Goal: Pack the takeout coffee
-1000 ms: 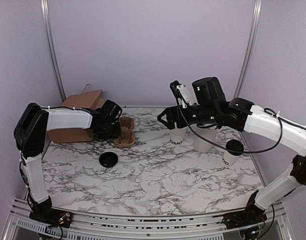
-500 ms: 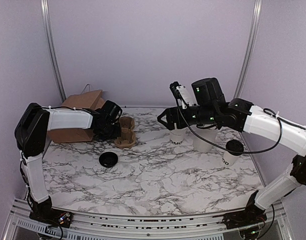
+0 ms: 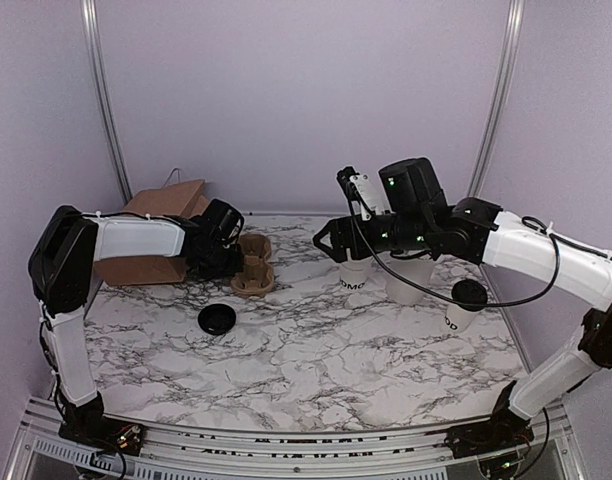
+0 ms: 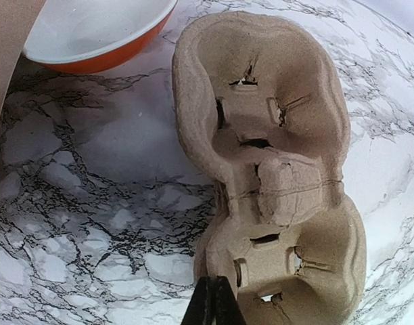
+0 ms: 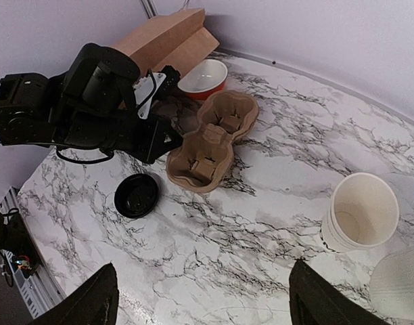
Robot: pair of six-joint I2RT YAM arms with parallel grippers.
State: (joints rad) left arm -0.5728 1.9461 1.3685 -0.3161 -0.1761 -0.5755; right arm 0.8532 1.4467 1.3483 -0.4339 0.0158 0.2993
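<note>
My left end effector [image 4: 210, 303] is closed tight at the rim of the cup carrier [image 4: 274, 169]; I can't tell whether it pinches it. The black lid [image 3: 217, 319] lies on the tabletop [image 3: 316, 350] nearby. The paper cup [image 5: 359, 213] looks empty, light and crushable, so I'd hold it gently under the rim. It stands untouched just below my wide-open, empty right end effector [image 3: 324, 240].

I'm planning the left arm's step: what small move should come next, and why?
Probably drag the carrier toward the table's middle: the left gripper looks shut on its near rim, and it sits beside the bowl, far from the cup.
</note>
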